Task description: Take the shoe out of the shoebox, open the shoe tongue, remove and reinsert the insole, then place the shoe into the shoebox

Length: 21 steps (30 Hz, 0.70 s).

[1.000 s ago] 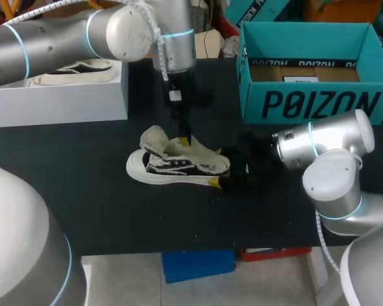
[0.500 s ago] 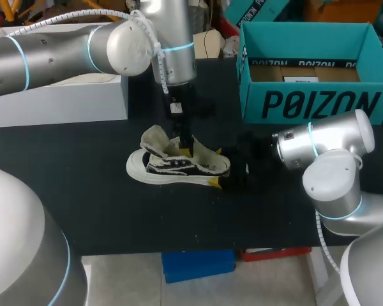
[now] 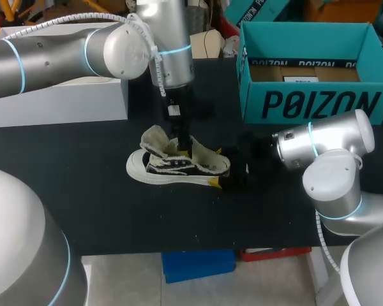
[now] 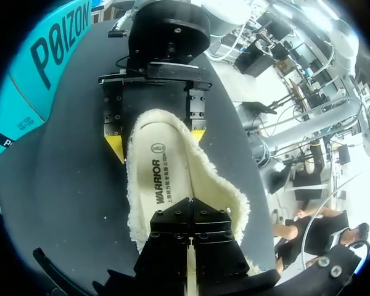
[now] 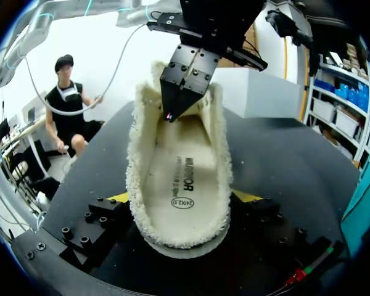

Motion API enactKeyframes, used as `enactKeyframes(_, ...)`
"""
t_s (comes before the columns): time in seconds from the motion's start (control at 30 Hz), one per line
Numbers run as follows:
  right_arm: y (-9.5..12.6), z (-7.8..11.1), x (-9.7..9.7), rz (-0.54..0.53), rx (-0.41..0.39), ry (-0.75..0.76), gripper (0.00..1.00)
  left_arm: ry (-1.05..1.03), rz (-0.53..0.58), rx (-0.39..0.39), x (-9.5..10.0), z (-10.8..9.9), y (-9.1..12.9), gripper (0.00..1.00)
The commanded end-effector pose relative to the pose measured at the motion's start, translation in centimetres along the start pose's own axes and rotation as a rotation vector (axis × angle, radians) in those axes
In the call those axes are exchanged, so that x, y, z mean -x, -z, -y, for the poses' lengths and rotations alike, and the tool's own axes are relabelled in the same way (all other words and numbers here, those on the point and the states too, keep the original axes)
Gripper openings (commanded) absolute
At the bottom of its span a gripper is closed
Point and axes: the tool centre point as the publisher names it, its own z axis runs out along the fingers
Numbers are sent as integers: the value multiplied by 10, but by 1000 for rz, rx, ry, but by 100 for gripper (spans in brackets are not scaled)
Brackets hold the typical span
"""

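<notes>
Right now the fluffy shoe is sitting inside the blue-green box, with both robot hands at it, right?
Not quite. The head view shows the shoe lying on the black table, outside the teal box. The left gripper and right gripper are at it.

Left gripper (image 4: 190,206): yellow tips shut and in view inside the opening of the shoe (image 4: 219,185); anything pinched cannot be told. Right gripper (image 5: 182,197): tips largely covered by the shoe's heel held between them.
</notes>
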Motion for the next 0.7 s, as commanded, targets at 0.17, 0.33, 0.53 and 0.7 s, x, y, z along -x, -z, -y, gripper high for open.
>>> enactKeyframes(0.17, -1, 3, 0, 0, 0, -1, 0, 13, -26, 9, 1, -8, -13, 0)
enactKeyframes(0.33, -1, 3, 0, 0, 0, -1, 0, 18, -38, 0, 0, -10, -20, 0)
enactKeyframes(0.53, -1, 3, 0, 0, 0, -1, 0, 24, -48, -11, -1, -8, -32, 0)
enactKeyframes(0.7, -1, 3, 0, 0, 0, -1, 0, 39, -34, -7, -2, -8, -38, 0)
